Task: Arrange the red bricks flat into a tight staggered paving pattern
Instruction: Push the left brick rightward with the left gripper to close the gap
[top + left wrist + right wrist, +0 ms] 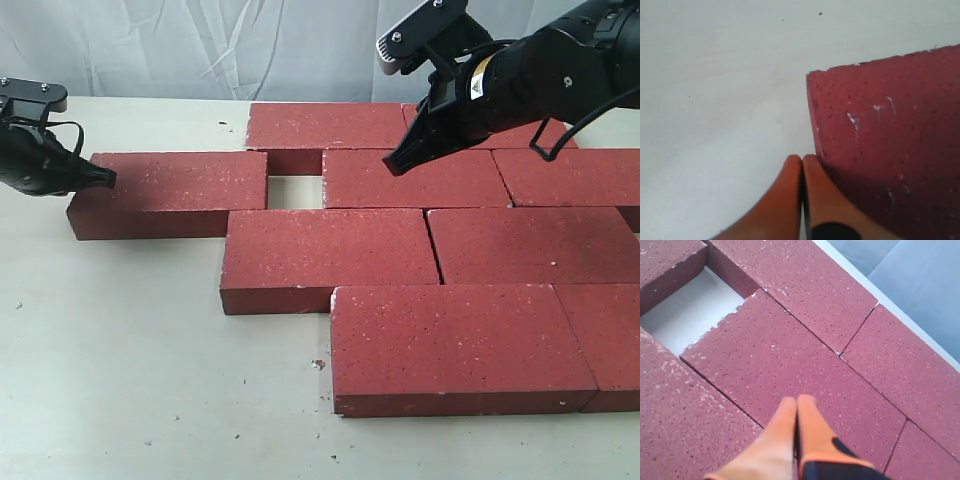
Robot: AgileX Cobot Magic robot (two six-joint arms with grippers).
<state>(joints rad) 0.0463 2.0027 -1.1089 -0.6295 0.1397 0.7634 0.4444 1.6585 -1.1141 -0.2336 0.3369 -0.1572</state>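
Note:
Several red bricks lie flat on the white table (130, 350) in staggered rows. The leftmost brick (170, 192) stands apart, with a rectangular gap (294, 190) between it and the brick (415, 180) in the same row. My left gripper (108, 178) is shut, its tips against that leftmost brick's (890, 150) left end (803, 159). My right gripper (392, 164) is shut and hovers high over the middle-row brick (790, 370), tips (797, 401) well above its top face, beside the gap (687, 315).
A grey backdrop (200, 45) hangs behind the table's far edge. Bare tabletop stretches along the front and left. The bricks at the right (560, 245) run out of the frame. Small crumbs (318, 364) dot the table.

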